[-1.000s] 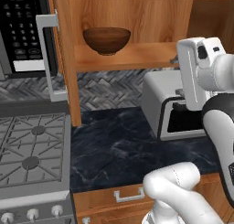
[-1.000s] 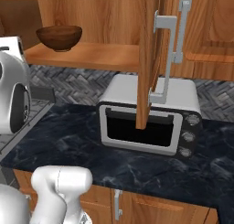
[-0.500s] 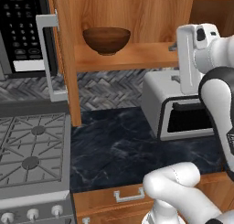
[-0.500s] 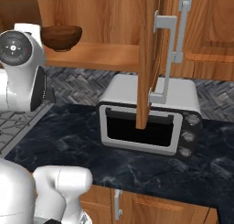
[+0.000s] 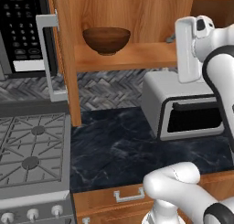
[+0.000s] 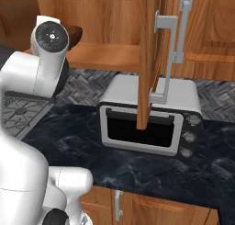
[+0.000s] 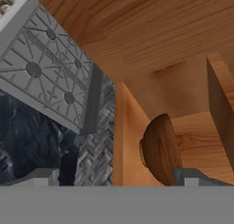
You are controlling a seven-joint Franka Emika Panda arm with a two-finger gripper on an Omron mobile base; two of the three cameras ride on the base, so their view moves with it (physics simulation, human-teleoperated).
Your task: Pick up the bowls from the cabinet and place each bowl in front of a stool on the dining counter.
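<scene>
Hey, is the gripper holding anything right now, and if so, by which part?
Nothing is held. The gripper is open and empty, and the wooden bowl sits untouched on the cabinet shelf.

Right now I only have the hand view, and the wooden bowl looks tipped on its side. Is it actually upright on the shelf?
Observer: Yes. The wooden bowl sits upright on the cabinet shelf; your camera is rolled.
Operator: Anything under that shelf?
Observer: A silver toaster oven stands on the black counter below the shelf.
Operator: Where is the cabinet door?
Observer: The cabinet door stands open, edge-on in the right base view, and its bar handle hangs in front of the toaster oven.
</scene>
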